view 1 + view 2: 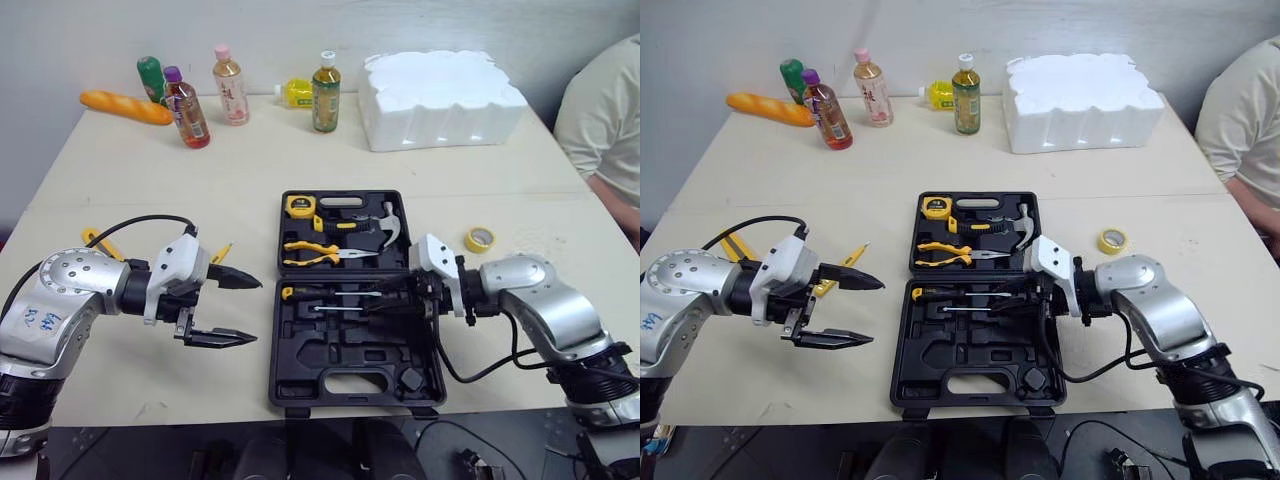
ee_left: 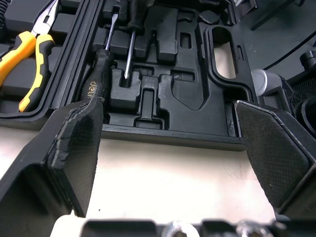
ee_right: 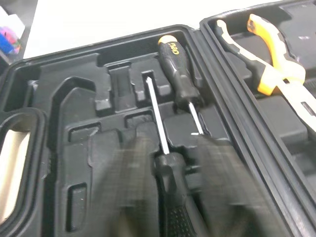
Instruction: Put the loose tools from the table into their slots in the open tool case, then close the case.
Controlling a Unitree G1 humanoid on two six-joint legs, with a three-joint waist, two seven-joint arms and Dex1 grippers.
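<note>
1. Right gripper: drawn in narrow on the grip of a black-handled screwdriver with a thin steel shaft, low over the near tray of the open black plastic tool case
2. Ahead of its fingertips the shaft runs along a moulded groove, and the tip is close to the groove's far end. The handle looks not quite bedded yet
3. To do this well: keep the shaft in line with the groove and press the handle straight down till it seats. Only then part the fingers, and lift clear without dragging the tool out
4. Just beside this gripper, on the hinge side: a second screwdriver with a black handle and yellow cap, lying in its own slot with its shaft near parallel. Easy to nudge, so give it room
5. On the gripper's other side, toward the carry-handle cutout, the recesses are bare
6. Beyond the hinge, the lid tray holds a yellow tape measure, yellow-handled pliers and a steel-headed hammer
7. Behind the gripper's wrist, outside the case: a small yellow roll of tape on the pale table
8. Across the case: left gripper, spread wide and holding nothing, hovers over the table. Just past it lies a loose yellow-and-black hand tool, not yet slotted. The lid is open
</note>
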